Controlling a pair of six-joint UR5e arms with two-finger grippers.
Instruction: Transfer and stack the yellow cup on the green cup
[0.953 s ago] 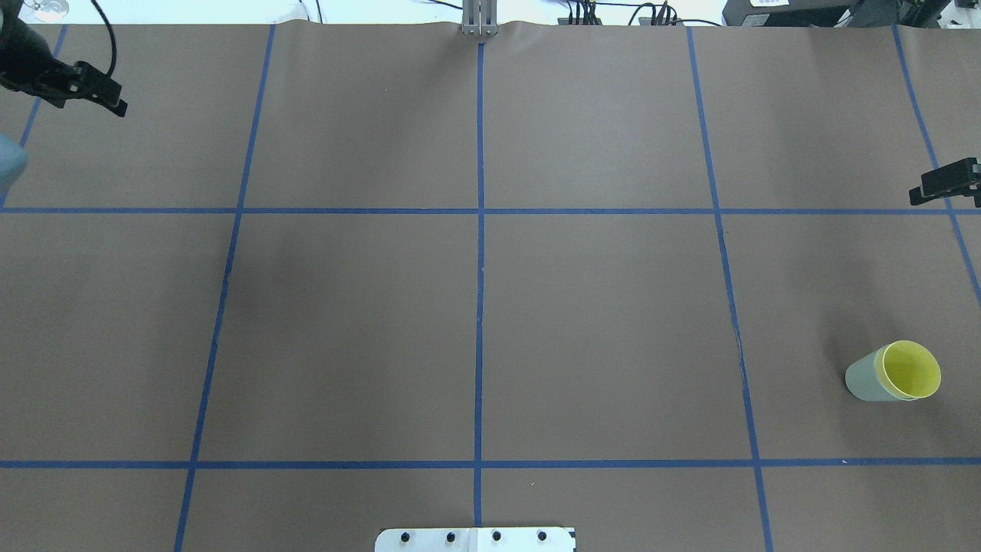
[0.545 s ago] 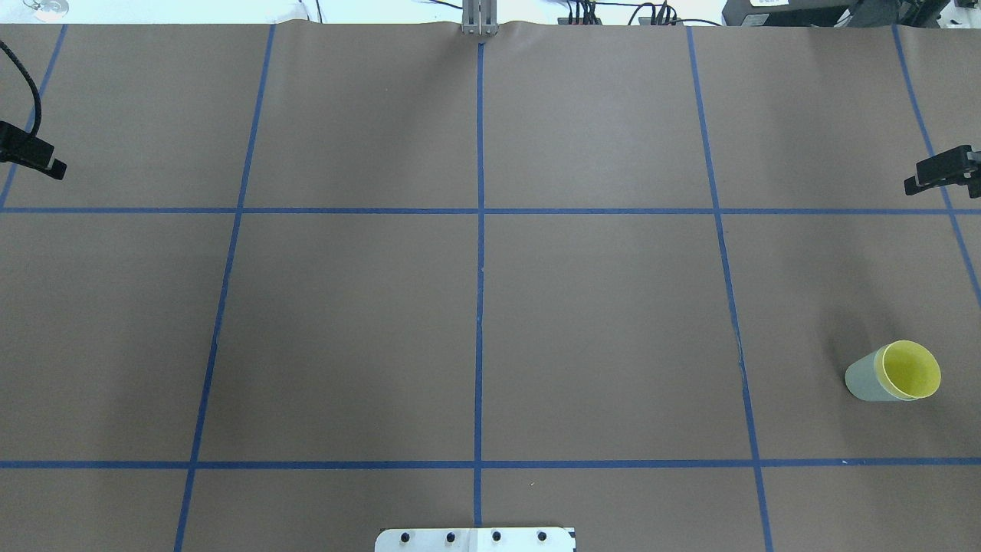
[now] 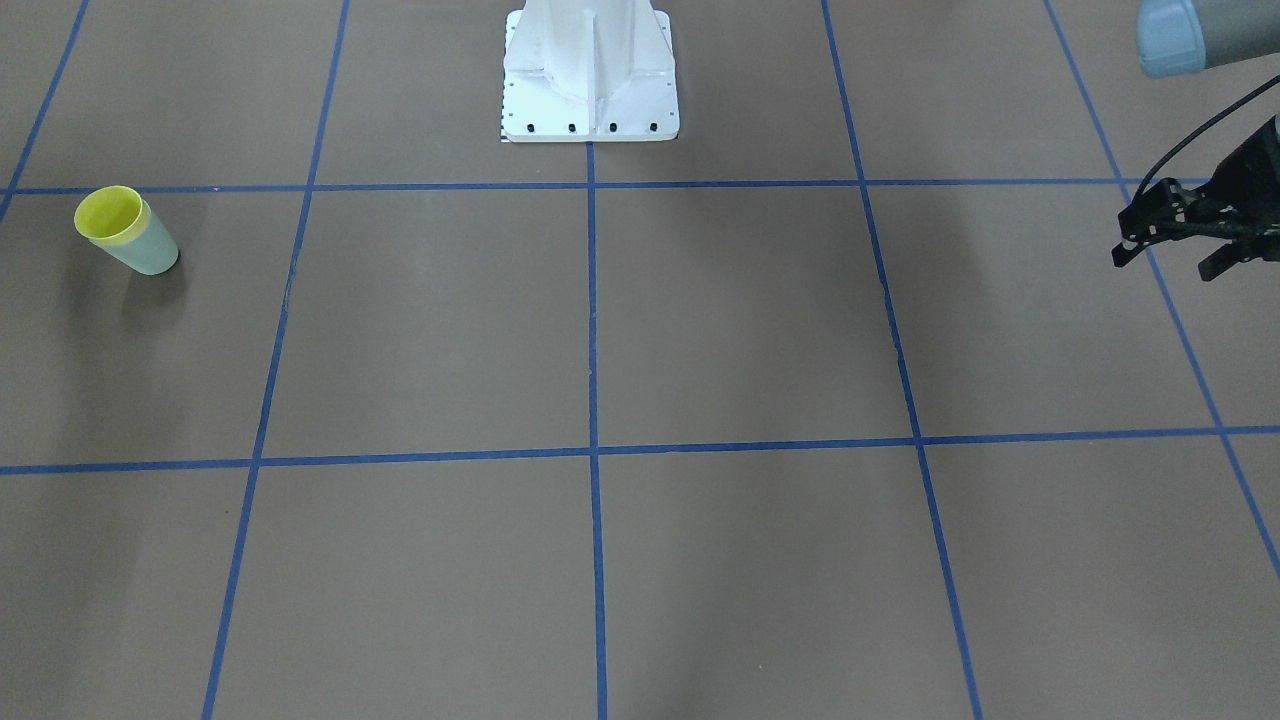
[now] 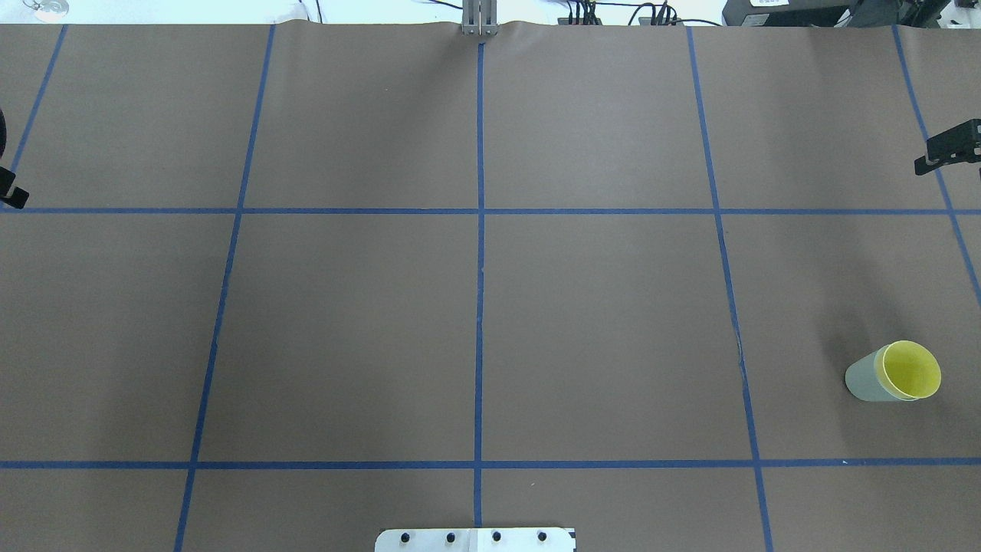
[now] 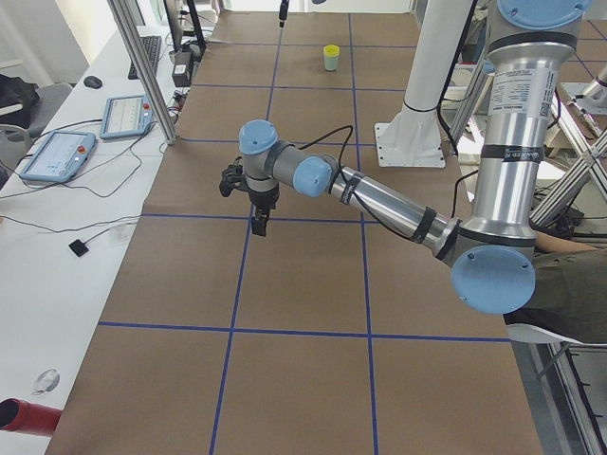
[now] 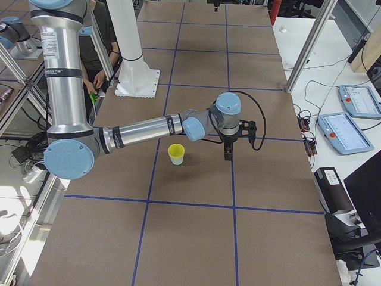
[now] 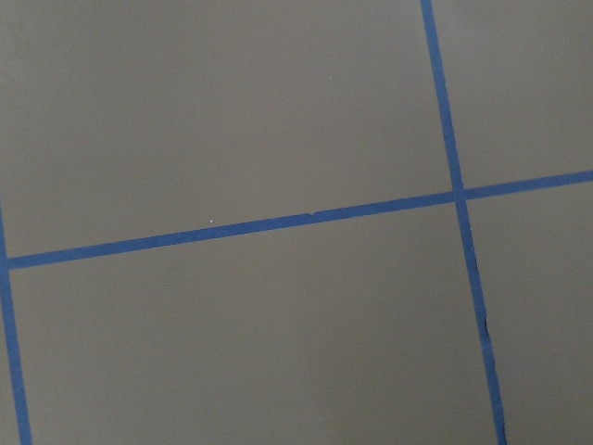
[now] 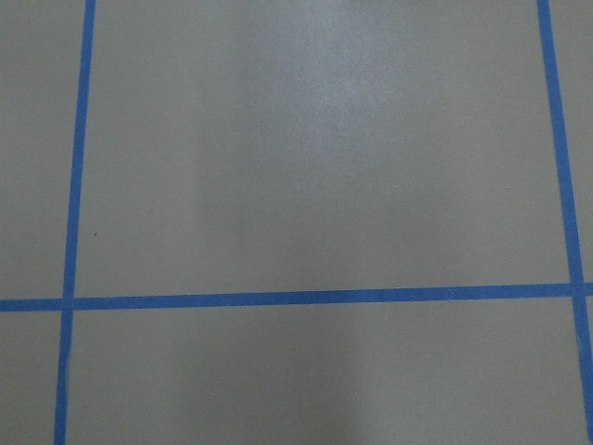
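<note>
The yellow cup (image 4: 912,369) sits nested inside the green cup (image 4: 862,379); the pair stands upright near the table's right end. Only the yellow rim and inside show above the green wall. The yellow cup (image 3: 108,213) in the green cup (image 3: 150,252) also shows in the front view, and small and far in the left side view (image 5: 331,49). My left gripper (image 3: 1165,258) hangs empty at the table's opposite end with its fingers apart. My right gripper (image 4: 946,153) is cut off at the overhead view's right edge, away from the cups; it is open.
Brown paper with a blue tape grid (image 4: 480,211) covers the table. The robot's white base plate (image 3: 590,100) stands at the middle of the robot's side. Tablets (image 5: 125,116) and cables lie on a white bench beyond the far edge.
My left gripper has moved to the overhead view's left edge and toward the robot's side. My right gripper has shifted slightly away. The cups have not moved.
</note>
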